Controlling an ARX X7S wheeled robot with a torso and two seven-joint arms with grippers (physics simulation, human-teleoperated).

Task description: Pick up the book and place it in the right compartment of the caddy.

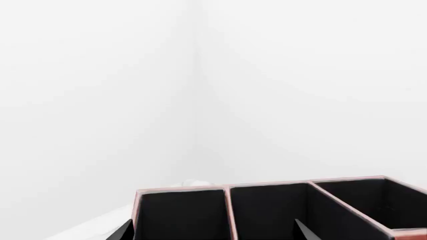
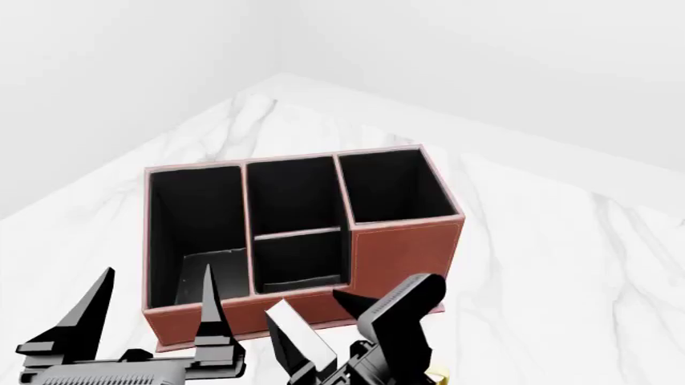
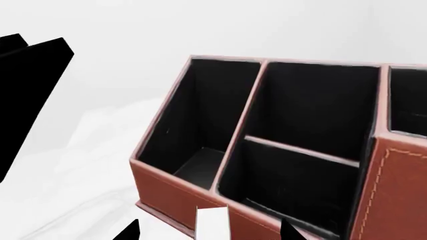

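Note:
The reddish-brown caddy stands mid-table with its black sections open upward. Its right compartment is the squarish end one behind the tall front wall and looks empty. The book, black with white page edges, stands just in front of the caddy's low front. In the right wrist view the book is a white strip between my right gripper's fingertips, with a gap on each side. That gripper is open. My left gripper is open and empty near the caddy's long narrow end, facing the caddy.
The white marble table runs back to a far corner against white walls. A small yellow patch, perhaps the mug, peeks out under my right arm. A flat black shape fills the side of the right wrist view.

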